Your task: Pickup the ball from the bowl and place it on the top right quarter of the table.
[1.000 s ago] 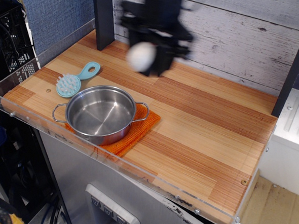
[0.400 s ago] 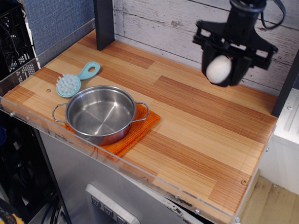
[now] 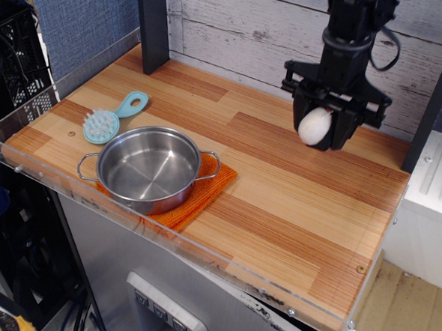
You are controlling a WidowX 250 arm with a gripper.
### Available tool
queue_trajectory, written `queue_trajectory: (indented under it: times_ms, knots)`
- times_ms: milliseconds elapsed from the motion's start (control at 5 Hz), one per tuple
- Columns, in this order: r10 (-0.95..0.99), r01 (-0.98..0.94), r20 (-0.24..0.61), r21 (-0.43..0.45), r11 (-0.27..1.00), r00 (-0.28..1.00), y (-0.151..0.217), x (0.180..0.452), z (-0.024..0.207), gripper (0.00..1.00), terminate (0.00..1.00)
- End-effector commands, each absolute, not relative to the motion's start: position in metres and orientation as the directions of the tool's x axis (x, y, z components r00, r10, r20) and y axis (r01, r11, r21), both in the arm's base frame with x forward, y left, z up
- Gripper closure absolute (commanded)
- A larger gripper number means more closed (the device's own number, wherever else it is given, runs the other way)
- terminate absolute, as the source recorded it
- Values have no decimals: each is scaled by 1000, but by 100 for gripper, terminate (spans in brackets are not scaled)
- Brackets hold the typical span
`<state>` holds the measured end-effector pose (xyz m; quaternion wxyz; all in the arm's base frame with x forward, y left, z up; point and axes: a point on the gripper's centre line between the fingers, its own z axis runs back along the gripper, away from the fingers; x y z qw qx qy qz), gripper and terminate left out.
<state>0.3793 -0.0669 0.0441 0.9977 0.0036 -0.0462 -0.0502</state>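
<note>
gripper (image 3: 322,129) clamped on ball (image 3: 314,126), lower in upper right of frame than 0.4 s back | bowl (image 3: 149,167) empty, lower left | I read carry done, descent under way | release onto table (image 3: 294,192) next

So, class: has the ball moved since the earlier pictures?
Yes. Held by the end effector, the ball went right, away from the bowl, then lower.

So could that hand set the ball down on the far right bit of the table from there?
Probably yes. The hand holds the ball just above bare wood of the table, and nothing lies beneath it.
</note>
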Motion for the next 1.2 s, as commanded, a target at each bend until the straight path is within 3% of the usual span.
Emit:
queue_trajectory:
  times_ms: [0, 200, 600, 1000]
  knots:
    - [-86, 83, 101, 36, 996, 991, -58, 377, 49, 100, 0]
    - [-84, 81, 116, 26, 996, 990, -60, 375, 56, 0, 0]
    - [-79, 81, 167, 0, 997, 983, -61, 370, 73, 0, 0]
    - [-36, 36, 253, 4, 999, 967, -46, 353, 129, 0, 0]
